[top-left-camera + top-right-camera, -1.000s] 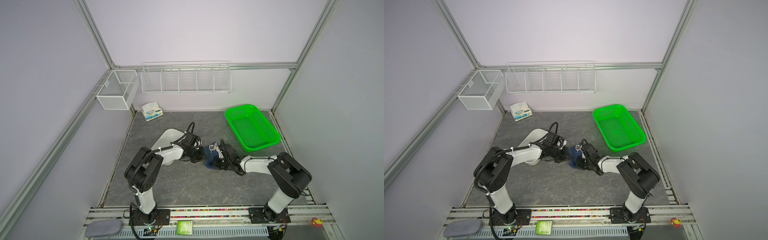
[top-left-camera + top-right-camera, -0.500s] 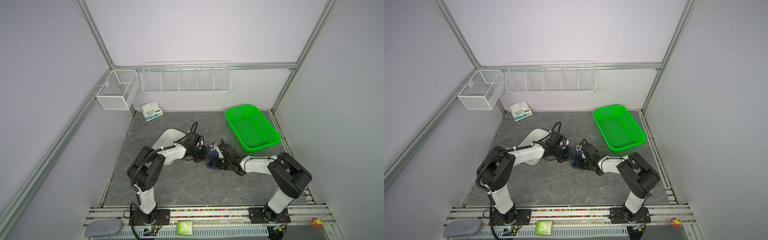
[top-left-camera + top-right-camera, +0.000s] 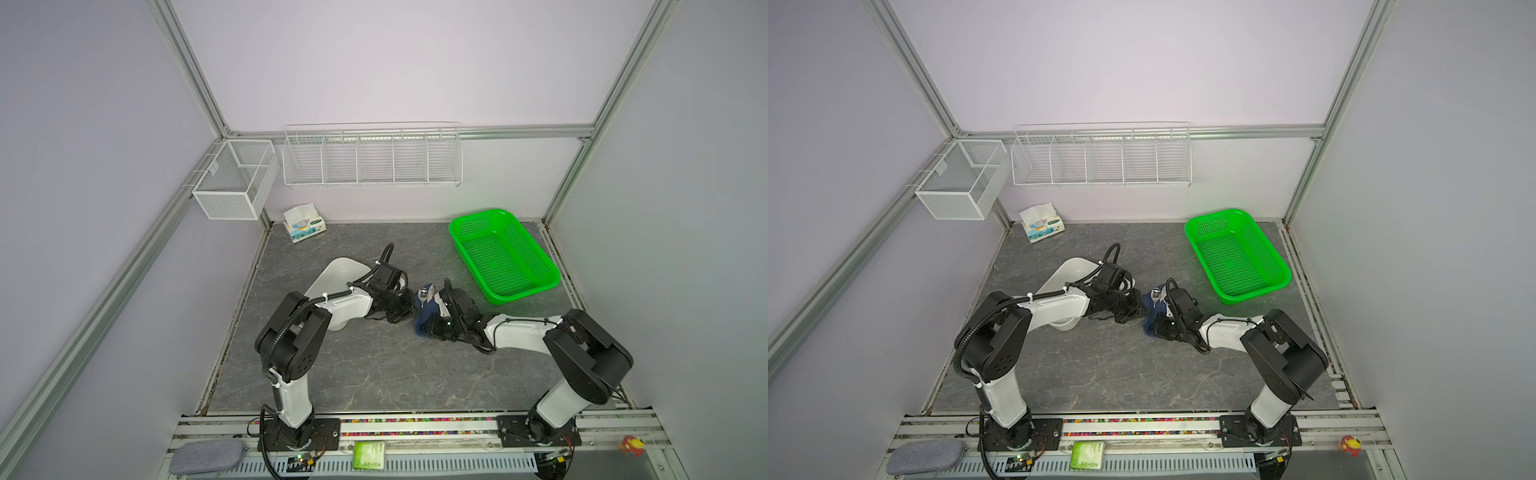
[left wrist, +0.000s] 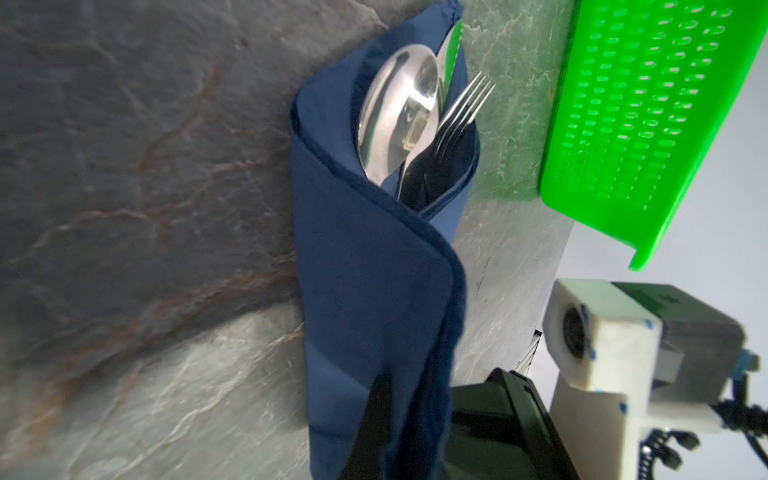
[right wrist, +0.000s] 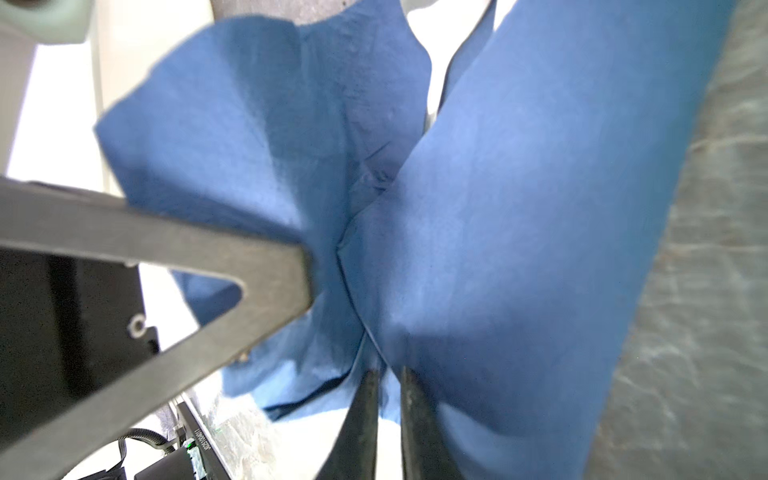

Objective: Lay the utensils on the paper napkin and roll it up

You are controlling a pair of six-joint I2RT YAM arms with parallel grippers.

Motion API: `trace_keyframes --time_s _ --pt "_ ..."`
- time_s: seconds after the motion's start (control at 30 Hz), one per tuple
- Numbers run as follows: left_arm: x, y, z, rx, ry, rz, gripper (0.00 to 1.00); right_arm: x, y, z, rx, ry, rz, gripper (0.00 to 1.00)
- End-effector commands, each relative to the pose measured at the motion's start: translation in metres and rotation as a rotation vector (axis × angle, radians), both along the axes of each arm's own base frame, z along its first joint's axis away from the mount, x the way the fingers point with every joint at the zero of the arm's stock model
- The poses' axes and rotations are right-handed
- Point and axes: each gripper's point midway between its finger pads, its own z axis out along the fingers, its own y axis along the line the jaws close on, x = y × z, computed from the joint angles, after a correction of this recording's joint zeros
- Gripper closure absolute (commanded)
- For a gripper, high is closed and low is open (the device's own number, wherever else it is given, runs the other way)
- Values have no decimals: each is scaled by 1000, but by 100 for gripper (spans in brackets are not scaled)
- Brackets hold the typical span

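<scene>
1. My left pincer (image 3: 409, 309) has edged across the marbled grey bench (image 3: 374, 374) in the last second and now presses, clenched, against the paper napkin (image 4: 374, 270).
2. My right pincer (image 5: 388, 374) is clamped on a napkin fold. The spoon (image 4: 399, 112) and fork (image 4: 461, 108) poke from the roll mid-bench, so rolling looks nearly done.
3. Beyond: empty green basket (image 3: 505, 257), tissue pack (image 3: 303, 222), and wire rack (image 3: 372, 158) on the lilac back wall.

Top views: high at the front, facing down over the whole table (image 3: 374, 374).
Wrist views: both close on the paper napkin (image 4: 374, 291).
</scene>
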Motion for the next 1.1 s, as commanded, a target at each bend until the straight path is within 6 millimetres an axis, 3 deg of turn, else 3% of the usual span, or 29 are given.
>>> trace_keyframes --time_s 0.0,0.27,0.57,1.07 --pt "1 -4 -6 0 4 7 92 -4 -9 1 -18 -5 -21 84" --pt "1 -3 -7 9 3 -2 93 -4 -16 -6 -24 16 -42 85" --pt "-2 -15 6 -9 -17 -43 93 -9 -15 -23 -29 70 -41 86" --pt "-7 -36 2 -5 1 -72 93 -12 -20 -23 -31 62 -50 86"
